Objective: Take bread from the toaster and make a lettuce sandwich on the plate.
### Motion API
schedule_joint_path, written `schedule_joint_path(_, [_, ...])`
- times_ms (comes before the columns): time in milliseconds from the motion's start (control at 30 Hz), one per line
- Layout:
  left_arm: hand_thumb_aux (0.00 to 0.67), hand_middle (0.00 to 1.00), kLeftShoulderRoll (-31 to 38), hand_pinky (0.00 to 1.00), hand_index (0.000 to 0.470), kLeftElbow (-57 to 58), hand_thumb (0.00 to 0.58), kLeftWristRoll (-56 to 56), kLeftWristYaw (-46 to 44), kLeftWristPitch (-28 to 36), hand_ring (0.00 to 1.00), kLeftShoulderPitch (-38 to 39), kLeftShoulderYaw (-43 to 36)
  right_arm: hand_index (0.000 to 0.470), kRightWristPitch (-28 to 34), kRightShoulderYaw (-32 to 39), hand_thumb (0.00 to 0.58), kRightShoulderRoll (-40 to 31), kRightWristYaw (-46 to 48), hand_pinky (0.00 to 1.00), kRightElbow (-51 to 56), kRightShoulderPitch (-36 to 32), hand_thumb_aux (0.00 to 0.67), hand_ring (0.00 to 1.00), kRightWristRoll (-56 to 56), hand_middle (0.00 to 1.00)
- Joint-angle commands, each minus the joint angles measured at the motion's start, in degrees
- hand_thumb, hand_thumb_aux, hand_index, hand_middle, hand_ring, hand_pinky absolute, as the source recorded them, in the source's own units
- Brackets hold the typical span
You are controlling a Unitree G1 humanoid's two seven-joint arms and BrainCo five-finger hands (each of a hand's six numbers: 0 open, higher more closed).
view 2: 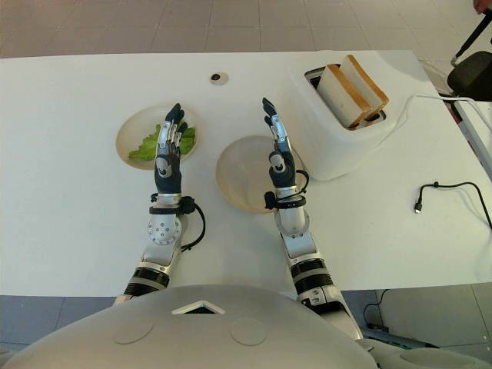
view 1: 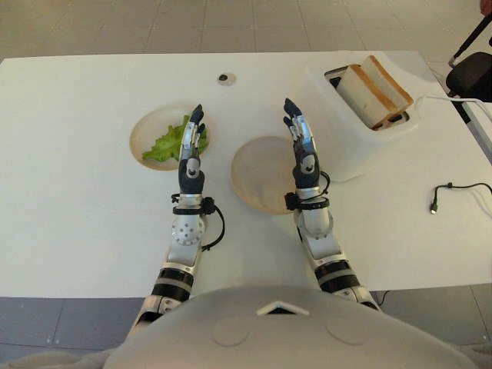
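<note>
A white toaster (view 1: 361, 142) stands at the right of the table with two slices of bread (view 1: 374, 91) sticking up from its slots. An empty beige plate (view 1: 257, 173) lies in the middle. Left of it a second plate (view 1: 150, 131) holds a green lettuce leaf (view 1: 171, 143). My left hand (view 1: 192, 146) is held over the near right edge of the lettuce plate, fingers straight and open, holding nothing. My right hand (view 1: 301, 146) is held over the right edge of the empty plate, just left of the toaster, also open and empty.
A small dark round fitting (view 1: 226, 78) sits in the tabletop at the back. A black cable with a plug (view 1: 436, 206) lies at the right, and the toaster's white cord (view 1: 453, 98) runs off the right edge. A black chair (view 1: 470, 73) stands beyond the right corner.
</note>
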Motion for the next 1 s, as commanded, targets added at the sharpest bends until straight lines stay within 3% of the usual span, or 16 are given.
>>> schedule_joint_path(33, [0.0,0.0,-1.65,0.0,0.0,1.83,0.0,-0.43,-0.61,-0.24,0.0,0.27,-0.22,0.0,1.0,-1.11,0.0,-0.33,0.29,0.0,0.76,-1.17,0.0,0.0,-0.51,0.0])
schedule_joint_path(267, [0.0,0.0,-1.57,0.0,0.0,2.84,0.0,-0.68,-0.73,-1.57,0.0,-0.54,0.14,0.0,1.22,-3.37,0.0,-2.01,-3.89,0.0,-0.05,-1.78,0.0,0.0,-8.36,0.0])
schedule_joint_path(333, [0.0,0.0,-1.39,0.0,0.0,2.73,0.0,-0.43,-0.61,-1.51,0.0,-0.52,0.43,0.0,1.28,-5.75,0.0,-4.41,-5.4,0.0,-7.18,0.0,0.0,0.0,-13.41,0.0])
schedule_joint_path(400, [0.0,0.0,-0.87,0.0,0.0,2.77,0.0,-0.24,-0.22,-1.3,0.0,-0.49,1.29,0.0,3.48,-13.71,0.0,-8.69,-5.12,0.0,-22.18,1.69,0.0,0.0,-17.29,0.0])
schedule_joint_path(467, [0.0,0.0,-0.75,0.0,0.0,3.67,0.0,-0.03,0.34,-1.3,0.0,-0.72,1.93,0.0,10.11,-27.43,0.0,-16.44,-3.91,0.0,-32.69,0.02,0.0,0.0,-15.68,0.0])
schedule_joint_path(567, [0.0,0.0,-1.29,0.0,0.0,4.76,0.0,0.78,1.25,-1.17,0.0,-1.31,1.94,0.0,20.28,-41.45,0.0,-28.16,-2.4,0.0,-32.73,-4.14,0.0,0.0,-16.89,0.0])
schedule_joint_path(633, [0.0,0.0,-1.7,0.0,0.0,5.29,0.0,1.09,1.64,-1.15,0.0,-1.87,1.6,0.0,26.36,-44.22,0.0,-35.01,-1.1,0.0,-26.29,-6.14,0.0,0.0,-19.84,0.0])
schedule_joint_path(767, [0.0,0.0,-1.78,0.0,0.0,6.1,0.0,1.45,2.18,-1.59,0.0,-2.47,1.25,0.0,30.67,-38.5,0.0,-42.36,-0.21,0.0,-13.34,-7.68,0.0,0.0,-26.06,0.0])
schedule_joint_path(1000, [0.0,0.0,-1.33,0.0,0.0,6.35,0.0,1.38,2.37,-2.06,0.0,-2.78,1.27,0.0,31.71,-24.44,0.0,-44.03,0.49,0.0,-2.3,-8.43,0.0,0.0,-31.39,0.0])
